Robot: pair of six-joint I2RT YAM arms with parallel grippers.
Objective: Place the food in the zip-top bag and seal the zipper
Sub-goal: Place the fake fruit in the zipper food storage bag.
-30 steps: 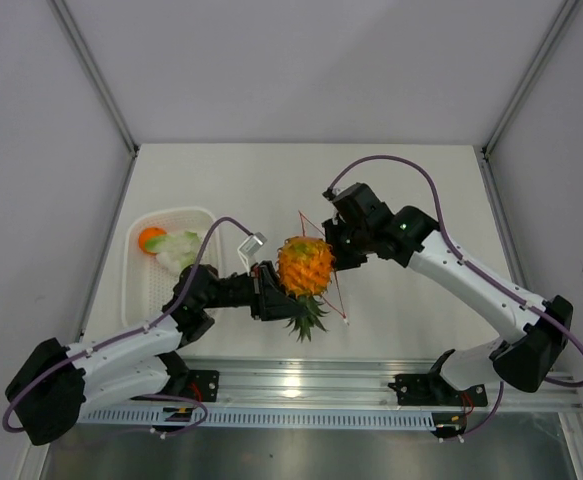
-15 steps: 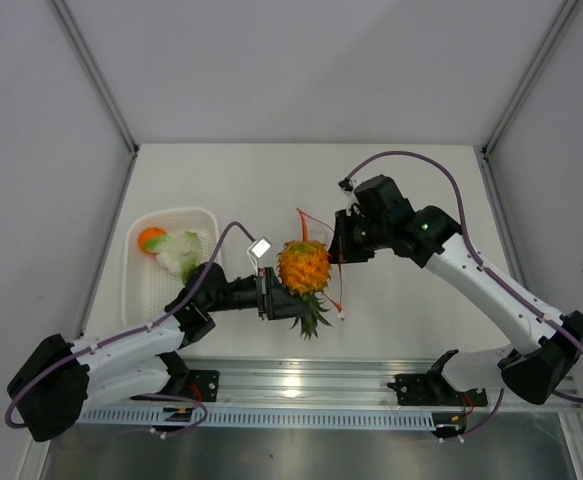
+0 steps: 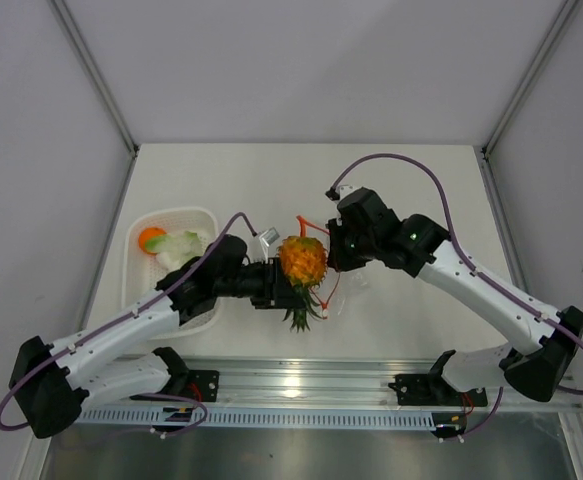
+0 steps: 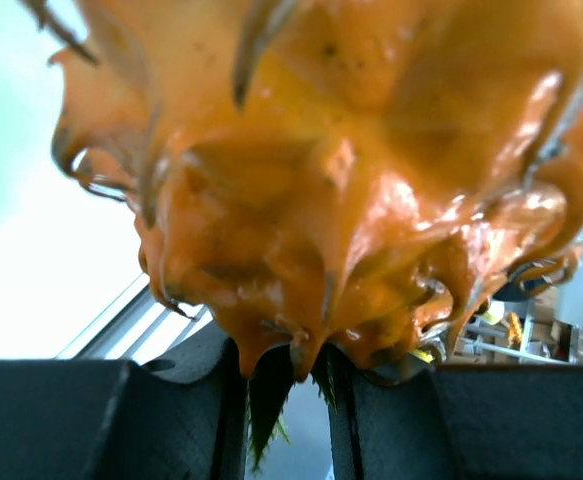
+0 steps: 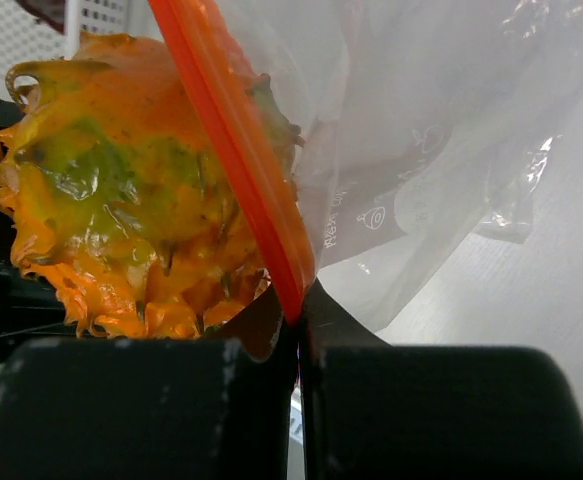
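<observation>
My left gripper (image 3: 287, 292) is shut on the green leaf end of the orange pineapple (image 3: 303, 261) and holds it above the table. In the left wrist view the pineapple (image 4: 351, 180) fills the frame, with leaves between the fingers (image 4: 171, 420). My right gripper (image 3: 335, 248) is shut on the zip-top bag's red-orange zipper strip (image 5: 233, 150). The clear bag (image 5: 421, 140) hangs open beside the pineapple (image 5: 121, 220), and part of the fruit shows through the plastic. The bag (image 3: 337, 285) droops to the table. The round orange fruit (image 3: 151, 238) and the leafy vegetable (image 3: 179, 246) lie in the basket.
The white mesh basket (image 3: 141, 290) stands at the left, close to my left arm. The metal rail (image 3: 371, 375) runs along the near edge. Grey walls close in the table on three sides.
My left arm has lowered the pineapple a little. My right gripper has kept the bag's mouth beside the fruit.
</observation>
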